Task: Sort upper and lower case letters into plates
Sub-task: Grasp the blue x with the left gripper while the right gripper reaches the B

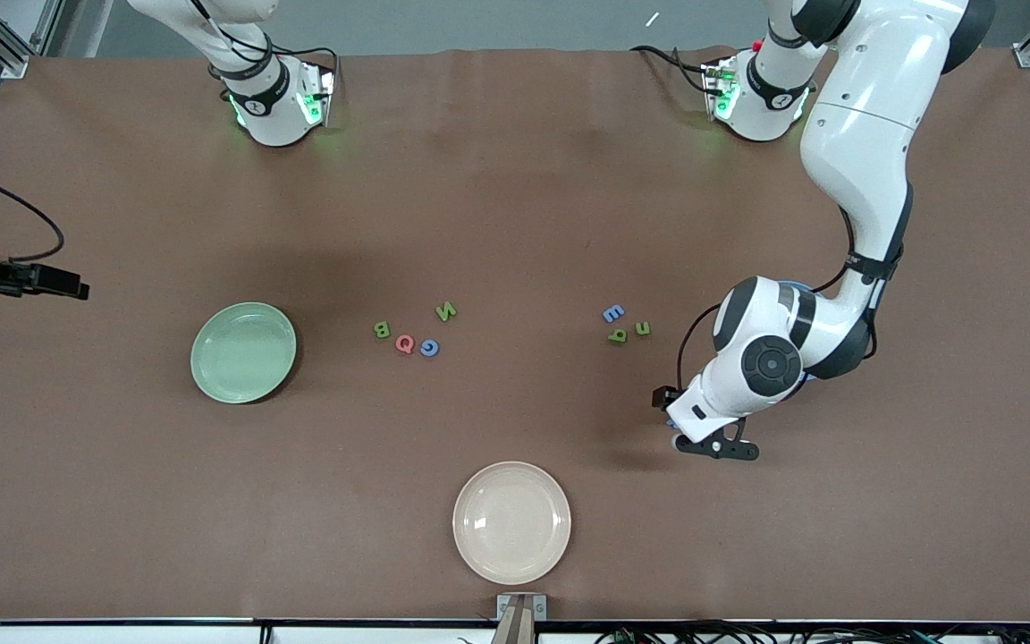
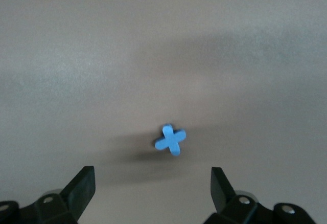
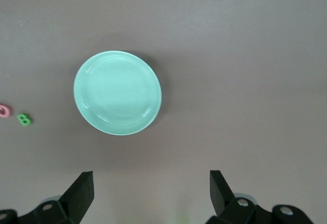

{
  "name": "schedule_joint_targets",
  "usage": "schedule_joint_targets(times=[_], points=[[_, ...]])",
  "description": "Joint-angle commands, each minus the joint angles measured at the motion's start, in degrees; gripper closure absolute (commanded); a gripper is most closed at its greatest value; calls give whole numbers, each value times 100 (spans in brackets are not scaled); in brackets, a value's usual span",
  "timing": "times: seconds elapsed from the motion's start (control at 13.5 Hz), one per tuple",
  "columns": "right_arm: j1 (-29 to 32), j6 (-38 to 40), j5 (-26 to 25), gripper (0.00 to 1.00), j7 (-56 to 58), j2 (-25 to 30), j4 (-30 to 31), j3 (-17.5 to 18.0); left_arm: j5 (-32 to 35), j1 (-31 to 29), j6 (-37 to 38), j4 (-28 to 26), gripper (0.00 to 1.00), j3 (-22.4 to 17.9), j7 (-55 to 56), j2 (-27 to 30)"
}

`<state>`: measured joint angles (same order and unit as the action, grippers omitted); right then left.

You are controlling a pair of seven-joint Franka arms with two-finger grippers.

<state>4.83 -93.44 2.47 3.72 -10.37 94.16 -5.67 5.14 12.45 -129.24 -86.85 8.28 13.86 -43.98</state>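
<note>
Brown table [image 1: 515,179], front: left gripper [image 1: 716,447] hovering low toward left arm's end | left wrist: jaws gaping wide, blue x [image 2: 170,140] lying flat below, thin piece risking sliding away | right wrist: right gripper [image 3: 152,178] moving, spread open, facing green plate [image 3: 117,92]

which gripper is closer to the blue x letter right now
Left. The left gripper hangs just above the blue x, fingers open on either side of it. The right gripper is moving, open, high above the table past the pale green plate.
</note>
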Motion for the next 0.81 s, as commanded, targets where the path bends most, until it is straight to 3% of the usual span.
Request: schedule_joint_targets(times=[0.0, 0.37, 0.74], points=[[-122, -69, 307, 0, -1298, 131, 224, 84, 101, 73, -216, 203, 12, -19, 152, -207], [-983, -849, 290, 0, -4120, 97, 769, 84, 189, 152, -234, 326, 31, -46, 188, -409], [-1897, -1623, 263, 0, -6468, -219, 1156, 84, 207, 205, -242, 458, 38, -46, 276, -497]])
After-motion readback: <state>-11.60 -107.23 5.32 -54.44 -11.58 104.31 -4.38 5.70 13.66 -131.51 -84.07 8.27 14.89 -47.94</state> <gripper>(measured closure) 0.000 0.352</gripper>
